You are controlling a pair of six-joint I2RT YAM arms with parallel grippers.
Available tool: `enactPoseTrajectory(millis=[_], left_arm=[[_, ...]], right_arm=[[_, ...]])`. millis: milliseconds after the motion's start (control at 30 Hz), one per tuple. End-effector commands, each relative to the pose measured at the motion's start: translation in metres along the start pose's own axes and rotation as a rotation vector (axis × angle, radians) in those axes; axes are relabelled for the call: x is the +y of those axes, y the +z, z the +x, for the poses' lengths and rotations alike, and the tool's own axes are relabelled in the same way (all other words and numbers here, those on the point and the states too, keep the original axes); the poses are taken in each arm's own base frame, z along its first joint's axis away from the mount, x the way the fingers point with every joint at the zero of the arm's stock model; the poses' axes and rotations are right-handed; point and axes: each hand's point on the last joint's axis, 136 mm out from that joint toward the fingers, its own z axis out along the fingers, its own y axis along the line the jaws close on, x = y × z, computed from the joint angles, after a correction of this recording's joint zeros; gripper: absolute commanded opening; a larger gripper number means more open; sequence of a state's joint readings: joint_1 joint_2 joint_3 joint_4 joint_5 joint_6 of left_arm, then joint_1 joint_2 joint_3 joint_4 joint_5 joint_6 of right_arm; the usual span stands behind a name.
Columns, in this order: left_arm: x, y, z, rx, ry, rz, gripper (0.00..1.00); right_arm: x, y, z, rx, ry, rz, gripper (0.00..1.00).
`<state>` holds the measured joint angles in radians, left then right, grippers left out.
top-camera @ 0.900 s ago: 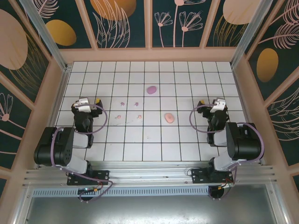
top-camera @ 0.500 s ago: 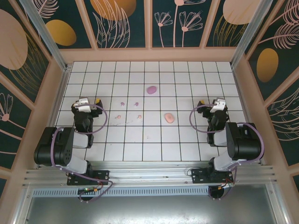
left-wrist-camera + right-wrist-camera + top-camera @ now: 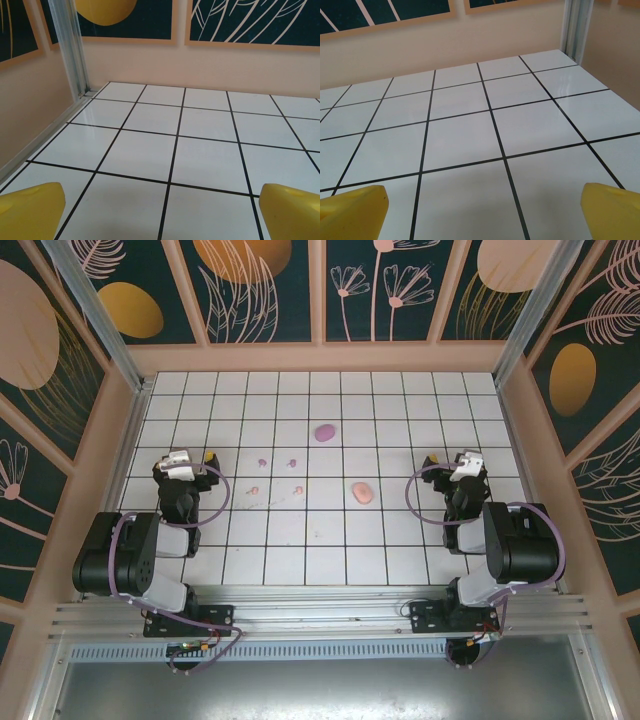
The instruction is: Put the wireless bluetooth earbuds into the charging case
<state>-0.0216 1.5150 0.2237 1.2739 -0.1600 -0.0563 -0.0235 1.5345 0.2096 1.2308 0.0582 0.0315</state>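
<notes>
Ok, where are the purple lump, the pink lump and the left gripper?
Purple lump (image 3: pixel 324 432): top view, on its middle.
Pink lump (image 3: pixel 363 493): top view, on its middle.
Left gripper (image 3: pixel 162 210): left wrist view, midway between its yellow fingertips.

The left arm (image 3: pixel 125 558) and right arm (image 3: pixel 520 545) are black, with bulky rounded joints, looping lilac cables (image 3: pixel 227 498), white wrist housings (image 3: pixel 180 461) and blunt yellow fingers (image 3: pixel 30 210).

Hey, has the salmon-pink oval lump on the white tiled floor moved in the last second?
No. The salmon-pink oval lump sits in the same spot against the black grid lines of the white tiled floor as before.
</notes>
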Motion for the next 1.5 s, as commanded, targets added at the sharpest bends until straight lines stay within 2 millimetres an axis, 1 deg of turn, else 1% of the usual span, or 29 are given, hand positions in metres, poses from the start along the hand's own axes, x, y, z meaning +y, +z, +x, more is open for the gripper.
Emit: enactPoseTrajectory(millis=[0,633,733,800,867,933,967,1000,1100,1167,1233,1267,1300,1400,1433,1467], left_arm=[[-0.002,0.003,-0.003,-0.007,-0.011,0.013,0.98],[-0.002,0.003,-0.003,-0.006,-0.014,0.014,0.99],[-0.001,0.000,-0.004,-0.015,-0.010,0.013,0.99],[-0.002,0.000,-0.008,-0.019,-0.012,0.014,0.99],[0.003,0.000,-0.014,-0.009,-0.023,-0.016,0.99],[0.010,0.007,-0.021,0.055,-0.050,-0.073,0.99],[0.012,0.010,-0.020,0.097,-0.055,-0.090,0.99],[0.013,0.013,-0.024,0.120,-0.061,-0.102,0.98],[0.022,0.015,-0.025,0.208,-0.102,-0.177,0.99],[0.026,0.016,-0.033,0.252,-0.124,-0.214,0.99],[0.029,0.012,-0.038,0.296,-0.155,-0.246,0.99],[0.027,0.009,-0.041,0.310,-0.163,-0.238,0.98],[0.021,0.006,-0.045,0.329,-0.171,-0.203,0.98],[-0.010,-0.008,-0.051,0.392,-0.173,-0.013,0.99],[-0.019,-0.015,-0.051,0.410,-0.184,0.041,0.92],[-0.023,-0.021,-0.050,0.425,-0.210,0.062,0.87]], right_arm=[[0.006,0.004,-0.011,-0.037,-0.006,-0.021,0.99],[0.005,0.004,-0.011,-0.037,-0.005,-0.021,0.99],[0.005,0.004,-0.012,-0.039,-0.007,-0.015,0.99],[0.007,0.005,-0.015,-0.031,-0.011,-0.014,0.99],[0.006,0.007,-0.021,-0.018,-0.016,0.004,0.99],[0.006,0.010,-0.026,0.035,-0.008,0.016,0.99],[0.008,0.010,-0.034,0.039,-0.005,0.014,0.99],[0.009,0.008,-0.035,0.066,0.002,0.015,0.99],[0.010,-0.001,-0.044,0.137,0.051,0.044,0.99],[0.009,-0.010,-0.048,0.223,0.125,0.104,0.99],[0.019,-0.024,-0.048,0.333,0.177,0.122,0.99],[0.025,-0.032,-0.044,0.386,0.183,0.129,0.99],[0.032,-0.040,-0.042,0.427,0.187,0.126,0.99],[0.062,-0.060,-0.030,0.540,0.185,0.061,0.99],[0.073,-0.067,-0.022,0.579,0.181,0.035,0.99],[0.080,-0.072,-0.015,0.612,0.179,0.017,0.99]])
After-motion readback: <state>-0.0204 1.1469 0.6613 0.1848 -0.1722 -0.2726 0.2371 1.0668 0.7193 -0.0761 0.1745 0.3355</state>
